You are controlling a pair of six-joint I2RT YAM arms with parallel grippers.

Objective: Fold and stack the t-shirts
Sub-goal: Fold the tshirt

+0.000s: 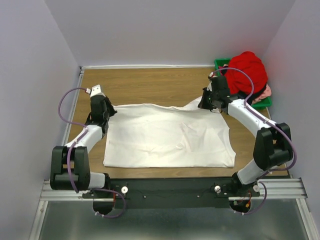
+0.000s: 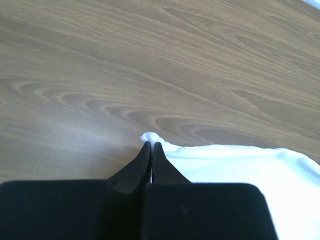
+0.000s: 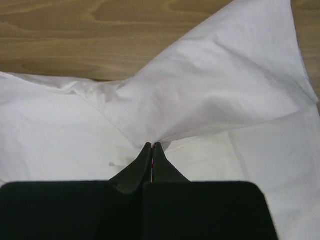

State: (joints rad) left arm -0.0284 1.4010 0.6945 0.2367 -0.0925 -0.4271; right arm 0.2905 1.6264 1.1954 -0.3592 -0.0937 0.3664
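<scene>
A white t-shirt (image 1: 167, 137) lies spread flat on the wooden table. My left gripper (image 1: 111, 110) is shut on its far left corner; in the left wrist view a small tuft of white cloth (image 2: 150, 137) sticks out past the closed tips (image 2: 151, 145). My right gripper (image 1: 209, 104) is shut on the far right part of the white shirt, where the cloth (image 3: 215, 90) pulls up into a peak from the closed tips (image 3: 151, 146). A red t-shirt (image 1: 246, 72) is heaped in the bin, with pink cloth (image 1: 266, 93) under it.
A green plastic bin (image 1: 221, 63) stands at the far right corner of the table, right behind my right arm. Grey walls close in the table on the left, back and right. A metal rail runs along the near edge.
</scene>
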